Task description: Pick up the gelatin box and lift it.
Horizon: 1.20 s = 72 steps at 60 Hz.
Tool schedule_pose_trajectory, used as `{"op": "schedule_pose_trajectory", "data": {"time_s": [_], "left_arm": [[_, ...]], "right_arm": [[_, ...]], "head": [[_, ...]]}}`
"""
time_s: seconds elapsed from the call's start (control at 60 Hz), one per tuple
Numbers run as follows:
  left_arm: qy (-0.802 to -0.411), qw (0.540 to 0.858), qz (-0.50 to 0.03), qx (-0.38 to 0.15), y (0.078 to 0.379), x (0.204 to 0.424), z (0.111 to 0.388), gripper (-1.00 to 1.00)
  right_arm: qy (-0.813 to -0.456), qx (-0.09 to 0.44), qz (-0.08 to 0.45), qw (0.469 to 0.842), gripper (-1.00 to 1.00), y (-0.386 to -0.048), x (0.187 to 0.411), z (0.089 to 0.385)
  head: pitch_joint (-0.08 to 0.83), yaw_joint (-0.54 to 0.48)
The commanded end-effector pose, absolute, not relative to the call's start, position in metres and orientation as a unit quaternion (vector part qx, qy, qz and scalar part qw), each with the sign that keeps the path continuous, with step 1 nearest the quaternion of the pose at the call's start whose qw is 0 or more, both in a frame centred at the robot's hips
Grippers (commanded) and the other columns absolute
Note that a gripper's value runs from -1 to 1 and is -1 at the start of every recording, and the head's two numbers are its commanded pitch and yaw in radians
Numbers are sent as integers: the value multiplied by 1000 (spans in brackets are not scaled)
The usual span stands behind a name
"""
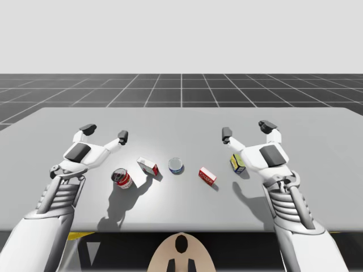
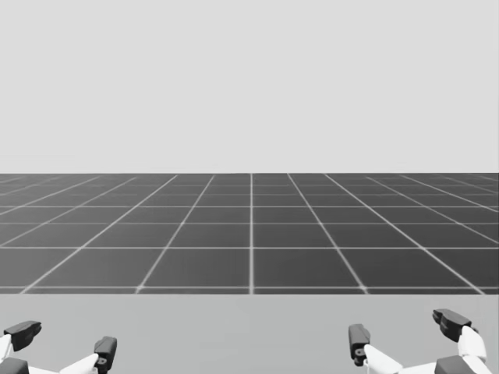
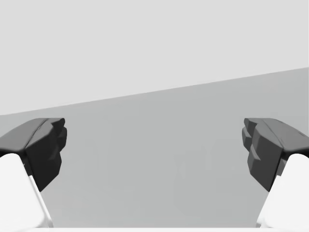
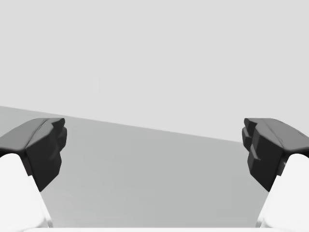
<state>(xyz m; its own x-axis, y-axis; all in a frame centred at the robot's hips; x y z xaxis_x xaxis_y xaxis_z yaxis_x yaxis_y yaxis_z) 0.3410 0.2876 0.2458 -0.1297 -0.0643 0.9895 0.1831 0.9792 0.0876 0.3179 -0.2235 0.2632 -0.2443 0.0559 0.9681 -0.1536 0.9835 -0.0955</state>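
Observation:
In the high view a small red box lies on the grey table, right of centre. A white and red box stands left of centre. My left gripper is open, hovering behind and left of the white and red box. My right gripper is open too, behind and right of the small red box. The head view catches the left gripper and the right gripper low in the picture. In each wrist view the gripper has only bare table between its fingers.
A red can stands to the right of my left forearm. A blue can sits between the two boxes. A yellow and blue item lies close beside my right wrist. The table's far half has free room.

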Motion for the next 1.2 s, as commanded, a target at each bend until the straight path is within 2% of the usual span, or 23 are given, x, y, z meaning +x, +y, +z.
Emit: {"op": "schedule_pose_trajectory", "data": {"time_s": [0.017, 0.167, 0.317, 0.567, 0.817, 1.2], "left_arm": [[-746, 658, -94, -39, 287, 341, 246, -1000], [-747, 658, -93, -39, 287, 341, 246, -1000], [-747, 657, -93, -37, 287, 340, 247, -1000], [-748, 655, -96, -35, 288, 340, 247, -1000], [-749, 655, -98, -34, 288, 340, 247, -1000], [-751, 652, -98, -38, 287, 338, 251, -1000]], "right_arm": [[-781, 33, 82, 618, -1000, -223, 315, 261], [-784, 32, 79, 615, -1000, -224, 316, 265], [-786, 23, 72, 613, -1000, -224, 316, 265], [-787, 21, 84, 611, -1000, -223, 317, 264], [-786, 18, 85, 612, -1000, -223, 317, 264], [-787, 12, 89, 611, -1000, -223, 317, 263]], "head": [[15, 5], [42, 6], [122, 7], [331, 8], [486, -7], [658, -124]]}}
